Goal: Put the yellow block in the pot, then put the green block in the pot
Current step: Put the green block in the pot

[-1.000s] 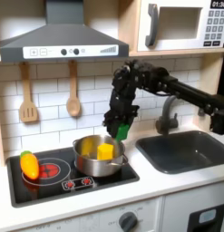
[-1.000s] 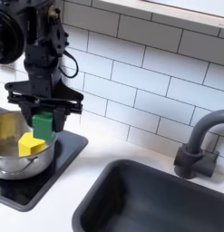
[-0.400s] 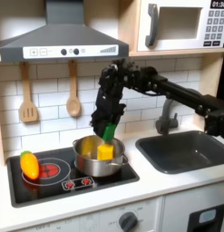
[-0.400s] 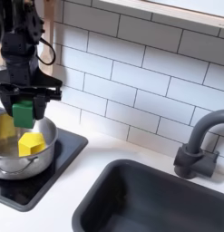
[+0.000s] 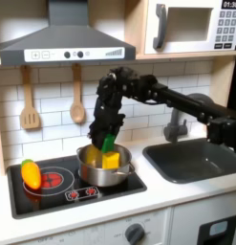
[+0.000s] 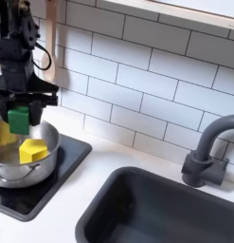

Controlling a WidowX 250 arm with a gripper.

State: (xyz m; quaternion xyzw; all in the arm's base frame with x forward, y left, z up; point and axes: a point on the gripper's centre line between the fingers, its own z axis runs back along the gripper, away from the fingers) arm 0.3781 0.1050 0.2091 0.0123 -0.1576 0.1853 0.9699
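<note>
Holding the green block (image 6: 18, 119) over the pot (image 6: 33, 169), your gripper (image 6: 19, 116) is clamping it between its fingers, with the yellow block (image 6: 32, 150) lying inside. The pot is sitting on a black toy stovetop (image 5: 62, 187) set into a white counter (image 6: 99, 185). You're looking at white tile wall (image 6: 147, 90), a dark sink (image 6: 166, 209) and wooden utensils (image 5: 30, 100) hanging.

The pot (image 5: 102, 170) is shiny silver, the yellow block (image 6: 32, 150) inside it plain bright yellow, and the green block (image 6: 18, 120) dark green. The gripper (image 6: 19, 116) is black. The stovetop (image 5: 53, 189) is black with red rings, and the wall tiles (image 6: 137, 81) are white.
</note>
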